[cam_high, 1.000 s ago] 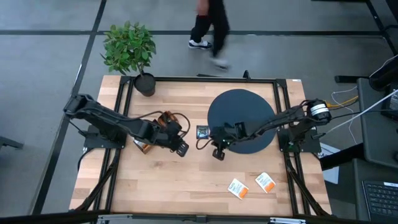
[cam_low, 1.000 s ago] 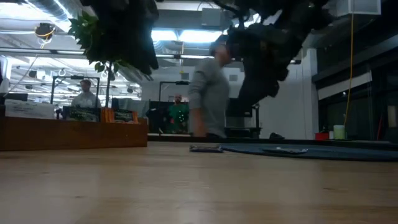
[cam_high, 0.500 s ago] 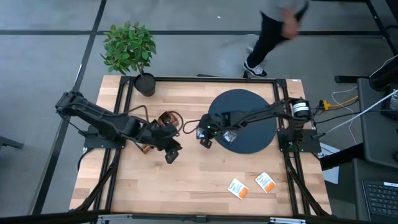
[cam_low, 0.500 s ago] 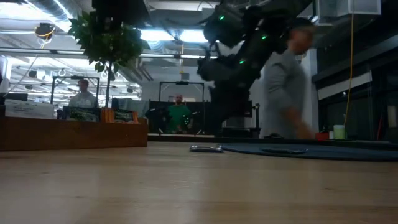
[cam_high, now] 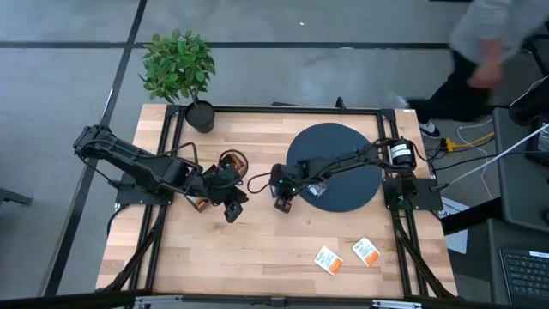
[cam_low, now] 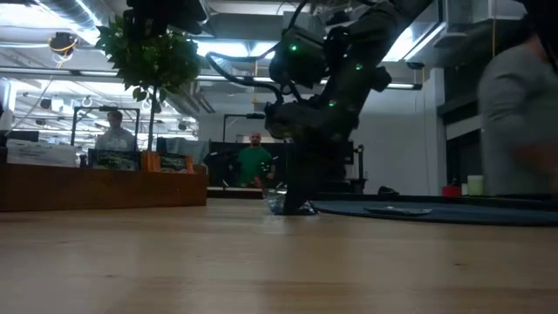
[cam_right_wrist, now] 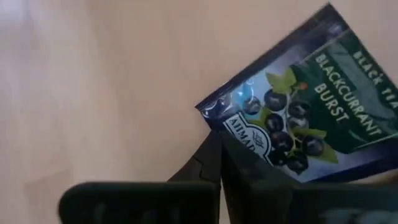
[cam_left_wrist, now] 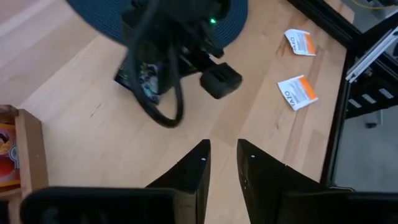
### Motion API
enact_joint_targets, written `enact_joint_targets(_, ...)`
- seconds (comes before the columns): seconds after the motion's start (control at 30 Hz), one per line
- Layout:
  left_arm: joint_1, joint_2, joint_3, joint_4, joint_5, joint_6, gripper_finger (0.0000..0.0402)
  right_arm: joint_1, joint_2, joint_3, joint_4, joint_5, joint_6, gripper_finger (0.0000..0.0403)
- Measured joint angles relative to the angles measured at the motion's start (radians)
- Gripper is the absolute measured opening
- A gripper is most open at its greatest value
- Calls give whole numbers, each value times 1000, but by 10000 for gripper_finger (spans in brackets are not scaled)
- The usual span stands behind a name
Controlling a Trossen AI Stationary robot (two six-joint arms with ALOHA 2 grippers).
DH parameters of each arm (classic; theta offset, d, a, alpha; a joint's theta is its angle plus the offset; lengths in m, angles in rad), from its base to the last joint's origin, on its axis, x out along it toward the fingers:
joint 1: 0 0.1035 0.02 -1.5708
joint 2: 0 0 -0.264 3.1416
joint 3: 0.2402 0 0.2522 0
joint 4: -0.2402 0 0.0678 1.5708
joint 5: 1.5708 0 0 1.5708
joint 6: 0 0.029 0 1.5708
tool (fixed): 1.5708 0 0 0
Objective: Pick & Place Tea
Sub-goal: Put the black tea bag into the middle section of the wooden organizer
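Wooden table [cam_high: 257,249] in an open office, person [cam_high: 480,60] walking past the far right corner, potted plant [cam_high: 180,69] at the far left corner. You have both arms meeting mid-table, just left of the dark round disc [cam_high: 343,167].

Step in hand: picking the dark blue sachet [cam_right_wrist: 305,118]. Your right gripper [cam_high: 283,199] is down at the table surface by the disc's left edge, fingers pinched together on the sachet's corner, as the right wrist view shows. The grip looks thin, only a corner caught, so judge it as a marginal hold. The sachet sits tilted on the wood, one side raised, touching or just beside the disc rim; I can't tell which.

The sachet reads "Blackcurrant Burst", black tea, glossy foil, dark blue with berries and green leaves printed on it. Flat, square, light, probably slippery.

Your left gripper [cam_left_wrist: 222,163] hovers just left of the right one, fingers narrowly parted, nothing between them. It sits beside the brown wooden box [cam_high: 210,184], where red-orange sachets [cam_left_wrist: 7,155] show in a compartment.

Two white sachets with orange bands [cam_high: 347,255] lie on the near right part of the table, well apart from both arms.

Next move, as a judgement: lift straight up slowly, check the corner grip holds, then carry it left to the box. If it slips, re-pinch deeper on the edge. Keep clear of the left arm, it is close.
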Motion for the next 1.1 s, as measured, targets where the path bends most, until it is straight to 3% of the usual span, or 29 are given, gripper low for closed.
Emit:
enact_joint_targets(0.53, 0, 0, 0, 2, -50, 25, 75, 168, -36, -37, -110, -180, 5, 15)
enact_joint_targets(0.6, 0, 0, 0, 2, -51, 41, 75, 177, -67, -42, -107, -146, 27, 17)
enact_joint_targets(0.8, 0, 0, 0, 3, -53, 63, 75, 117, -146, -38, -49, 107, 55, 5)
enact_joint_targets(1.1, 3, 0, 0, 3, -70, 75, 74, -10, -91, -37, 58, 140, 17, 16)
